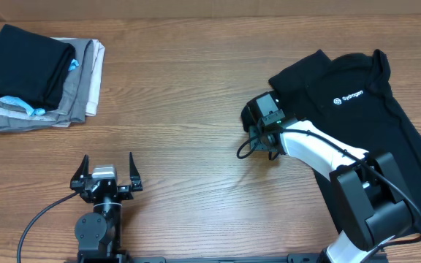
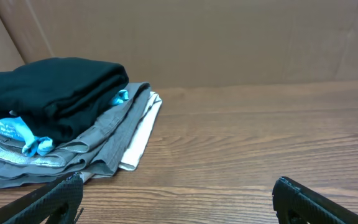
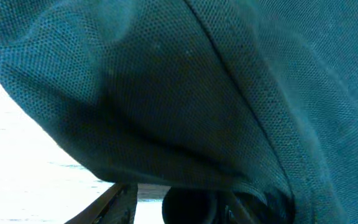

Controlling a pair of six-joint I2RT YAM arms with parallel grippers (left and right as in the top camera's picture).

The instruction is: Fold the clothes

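Over the brown wooden table, seen from above, a stack of folded garments lies at 10 o'clock: a black piece on top, grey and beige layers with light-blue bits beneath. It is well apart from everything else. The left gripper sits at 7 o'clock with its jaws spread wide and nothing between them. A thin black cable trails from its base toward 8 o'clock.

The large, soft black short-sleeved shirt lies flat at 3 o'clock. Its collar points to 12 o'clock, and its long axis runs from there down toward 5 o'clock, past the frame's right edge. One sleeve reaches toward 10 o'clock. The small white chest logo slants upward to the right. The right arm's white and black links cross the shirt's lower part and hide it. The right gripper sits at that sleeve's edge, and its jaws stand part open.

From the left wrist, both dark fingers stand far apart low in view. The stack is at 10 o'clock, before a plain brown backdrop.

From the right wrist, dark knit shirt fabric with a stitched seam fills the view. Both fingers show, at 7 and 5 o'clock, and any grip is hidden.
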